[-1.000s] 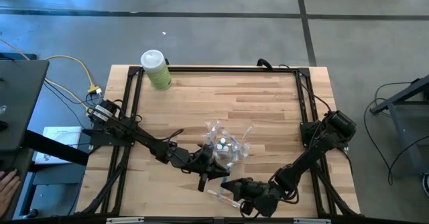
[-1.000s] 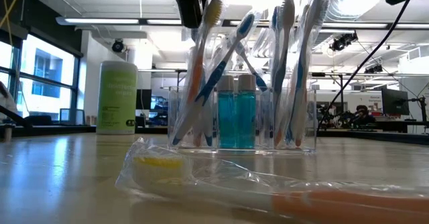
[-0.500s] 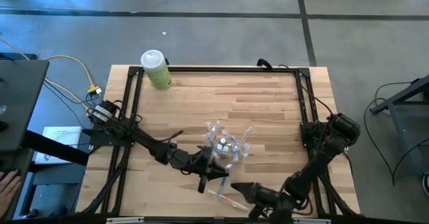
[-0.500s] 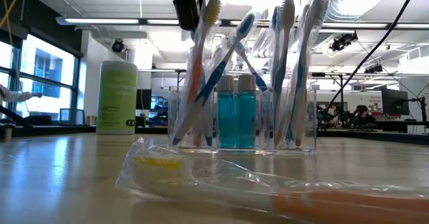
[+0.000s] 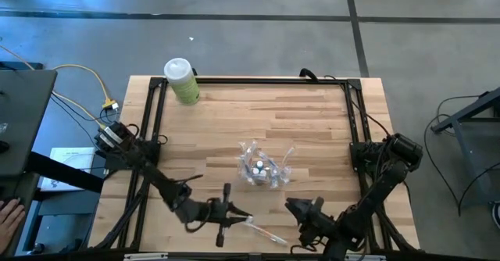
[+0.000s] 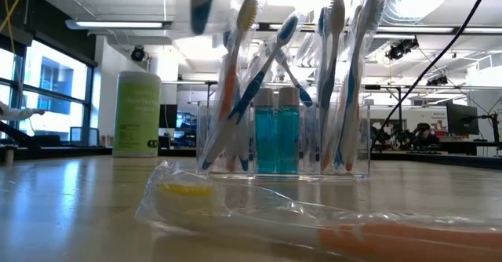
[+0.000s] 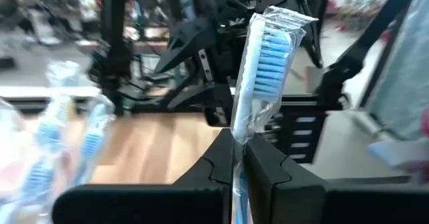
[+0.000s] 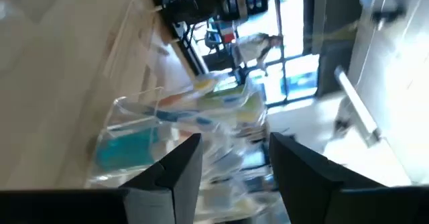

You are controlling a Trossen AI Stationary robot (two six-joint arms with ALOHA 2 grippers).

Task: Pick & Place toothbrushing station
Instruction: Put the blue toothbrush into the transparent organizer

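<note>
The toothbrushing station (image 5: 260, 169), a clear holder with upright wrapped toothbrushes and two teal tubes (image 6: 276, 132), stands at the table's middle. A wrapped toothbrush (image 7: 268, 56) with blue bristles is in my left gripper (image 7: 239, 147), which is shut on it near the front edge (image 5: 238, 215), left of the holder. Another wrapped toothbrush (image 5: 266, 232), with yellow bristles and an orange handle (image 6: 235, 211), lies flat on the table between the grippers. My right gripper (image 5: 295, 208) is open, right of that brush, and points toward the holder (image 8: 134, 143). My left gripper pinches the wrapped toothbrush by its handle (image 7: 236, 158), below the head, between its two fingers. The bristle head sticks out past the fingertips. The brush is lifted clear of the table and the holder.
A pale green bottle (image 5: 182, 80) with a white cap stands at the far left corner. A black frame (image 5: 250, 80) runs along the table's far and side edges. Bare wood lies behind and to the right of the holder.
My left gripper has swung from beside the holder toward the table's near left, rolling its wrist, with the blue toothbrush still in its fingers. My right gripper has drawn back toward the right edge, away from the toothbrush on the table, and has turned.
</note>
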